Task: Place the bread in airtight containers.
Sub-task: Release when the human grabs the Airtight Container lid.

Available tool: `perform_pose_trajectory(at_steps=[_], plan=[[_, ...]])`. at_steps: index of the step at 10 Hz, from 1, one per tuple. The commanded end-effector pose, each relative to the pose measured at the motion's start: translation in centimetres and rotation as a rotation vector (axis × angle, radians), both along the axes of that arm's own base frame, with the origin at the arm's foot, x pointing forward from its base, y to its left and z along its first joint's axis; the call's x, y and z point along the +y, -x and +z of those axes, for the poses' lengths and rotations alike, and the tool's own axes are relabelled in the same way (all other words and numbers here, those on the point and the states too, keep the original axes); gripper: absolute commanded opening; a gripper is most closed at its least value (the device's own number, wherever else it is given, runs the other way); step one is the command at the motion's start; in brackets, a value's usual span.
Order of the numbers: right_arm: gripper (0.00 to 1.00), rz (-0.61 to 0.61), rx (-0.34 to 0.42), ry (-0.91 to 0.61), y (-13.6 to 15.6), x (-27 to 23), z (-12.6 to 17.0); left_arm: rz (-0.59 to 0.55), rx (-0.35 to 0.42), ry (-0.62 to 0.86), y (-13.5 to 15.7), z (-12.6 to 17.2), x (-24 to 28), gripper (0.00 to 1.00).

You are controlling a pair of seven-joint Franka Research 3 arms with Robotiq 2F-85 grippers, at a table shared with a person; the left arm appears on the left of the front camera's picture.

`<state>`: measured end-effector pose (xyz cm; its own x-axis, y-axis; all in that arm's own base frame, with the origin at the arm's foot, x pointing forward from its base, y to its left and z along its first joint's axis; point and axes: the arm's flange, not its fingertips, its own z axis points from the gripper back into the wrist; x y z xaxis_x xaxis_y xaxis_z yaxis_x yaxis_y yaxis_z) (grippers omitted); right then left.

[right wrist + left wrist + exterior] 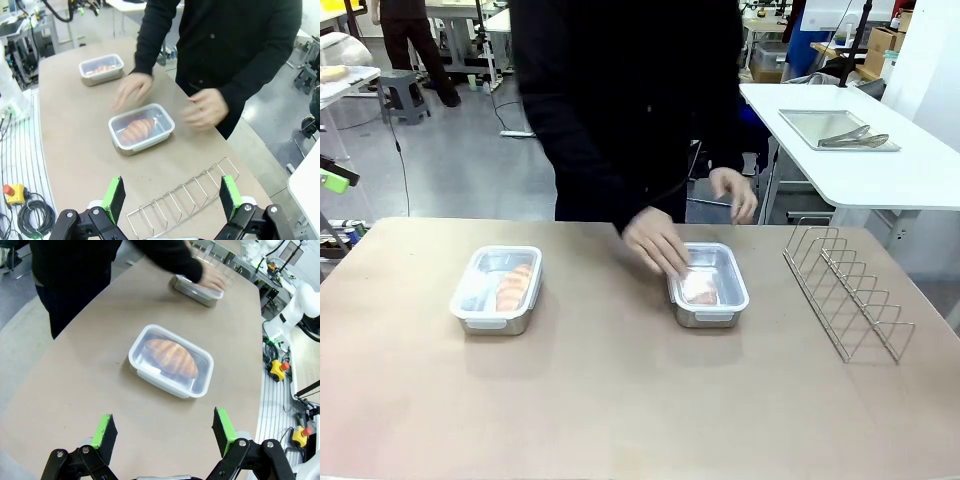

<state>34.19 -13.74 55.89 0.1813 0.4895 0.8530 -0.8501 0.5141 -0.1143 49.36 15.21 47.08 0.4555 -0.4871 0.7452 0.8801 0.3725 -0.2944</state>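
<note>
no readable text, labels or numbers, perhaps too blurred to tell

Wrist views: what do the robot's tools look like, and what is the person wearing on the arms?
Left tool: black linkage fingers with silver pivot bolts, bright green pads at the tips. Right tool: the same build, black with green pads. The person wears long black sleeves on a dark buttoned top; hands bare.

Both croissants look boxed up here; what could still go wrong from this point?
The person's hand rests at the right container, so its lid may not be fully snapped, and an arm moving in now could hit that hand. The wire rack stands close by and could get knocked.
</note>
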Motion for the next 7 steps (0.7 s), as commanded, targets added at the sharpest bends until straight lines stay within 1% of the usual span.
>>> perform_pose_trajectory(at_steps=[1,7], plan=[[1.00,0.004,-0.025,-0.003,0.01,0.10,-0.06,-0.007,-0.005,-0.008,0.04,0.01,-0.21,1.00],[1.00,0.004,-0.025,-0.003,0.01,0.10,-0.06,-0.007,-0.005,-0.008,0.04,0.01,-0.21,1.00]])
